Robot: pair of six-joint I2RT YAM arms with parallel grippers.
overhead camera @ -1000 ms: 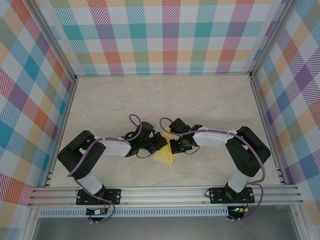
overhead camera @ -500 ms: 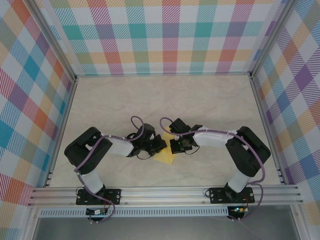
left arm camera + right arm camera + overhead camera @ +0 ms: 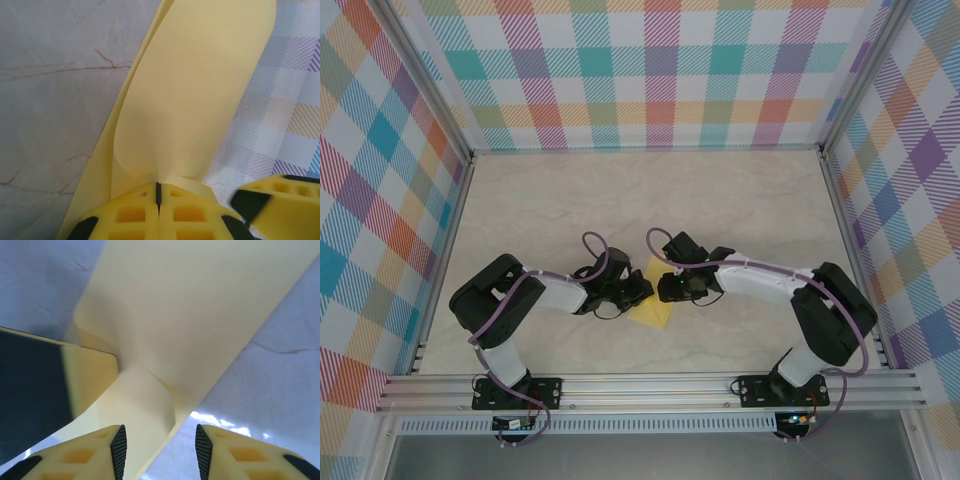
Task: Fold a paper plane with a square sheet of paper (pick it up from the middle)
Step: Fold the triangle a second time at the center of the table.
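Over veined tabletop [image 3: 50,100], left end effector [image 3: 158,192] pinches curled paper [image 3: 200,100].

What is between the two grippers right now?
The square sheet of paper, seen in the top external view. The left wrist view shows the left gripper shut on it; the right gripper is open.

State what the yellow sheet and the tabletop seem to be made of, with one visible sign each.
The yellow sheet: thin matte paper; it curls softly and shows no gloss. The tabletop: probably marble-look laminate or stone, pale with reddish veins and a faint sheen; which cannot be told.
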